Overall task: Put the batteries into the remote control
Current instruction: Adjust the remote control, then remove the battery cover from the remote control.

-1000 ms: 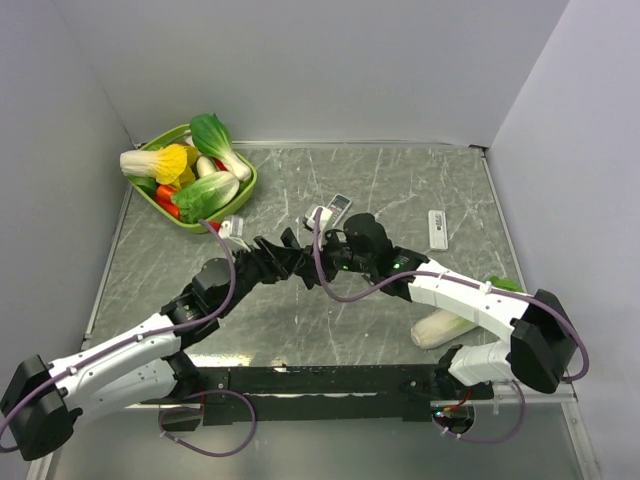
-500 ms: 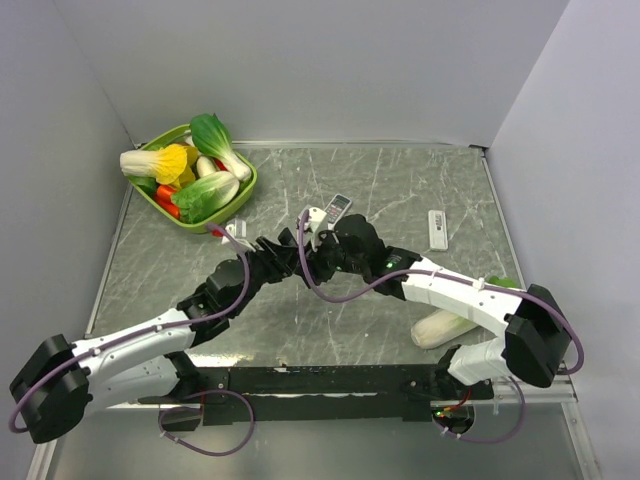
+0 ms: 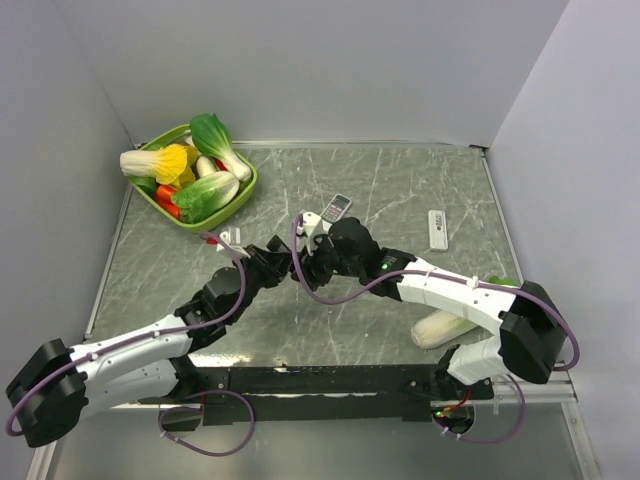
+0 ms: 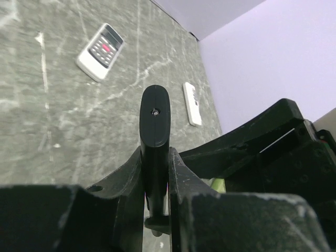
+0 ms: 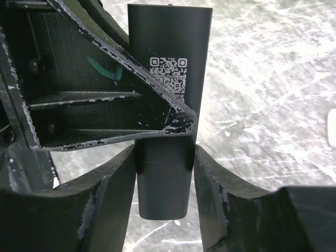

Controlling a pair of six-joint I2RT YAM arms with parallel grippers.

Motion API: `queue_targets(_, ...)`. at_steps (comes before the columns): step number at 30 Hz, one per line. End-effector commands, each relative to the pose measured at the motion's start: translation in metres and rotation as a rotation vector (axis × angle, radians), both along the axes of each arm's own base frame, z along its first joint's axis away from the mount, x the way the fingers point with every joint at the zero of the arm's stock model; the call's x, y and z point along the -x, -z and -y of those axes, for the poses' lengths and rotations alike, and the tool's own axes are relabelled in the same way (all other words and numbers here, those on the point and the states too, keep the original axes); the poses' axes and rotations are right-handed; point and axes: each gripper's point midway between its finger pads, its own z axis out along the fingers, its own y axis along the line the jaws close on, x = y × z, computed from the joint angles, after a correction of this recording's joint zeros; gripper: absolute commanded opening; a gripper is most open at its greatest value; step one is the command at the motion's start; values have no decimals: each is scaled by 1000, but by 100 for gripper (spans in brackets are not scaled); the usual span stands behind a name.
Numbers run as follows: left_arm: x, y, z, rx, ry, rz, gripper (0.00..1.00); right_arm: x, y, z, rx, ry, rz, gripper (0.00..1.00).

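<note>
A black remote control hangs above the table, held by my left gripper. In the right wrist view its back faces me, with a QR label. My right gripper is opening across the remote's width near its lower end. In the left wrist view the remote stands edge-on. My left gripper is shut on its two flat faces. Seen from above, the left gripper and right gripper meet at mid-table and hide most of the remote. The batteries are not visible in any view.
A white-and-grey remote lies just behind the grippers. A slim white remote lies to the right. A green basket of vegetables stands at the back left. A small red-and-white part of the left gripper shows near it. A pale vegetable rests beside the right arm.
The left gripper has closed from open onto the black remote that the right gripper held. Both grippers have shifted slightly left.
</note>
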Motion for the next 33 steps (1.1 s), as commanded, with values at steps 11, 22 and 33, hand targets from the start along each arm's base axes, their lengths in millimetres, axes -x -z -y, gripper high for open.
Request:
queue_targets(11,-3,17,-39,94,-102,-36,1,18,-7,13,50,-61,-24,78)
queue_targets(22,-2,20,-33,117,-75,-56,1,7,3,-13,73,-94,-55,79)
queue_targets(33,-3,12,-33,137,-77,-45,1,4,10,-25,98,-111,-75,78)
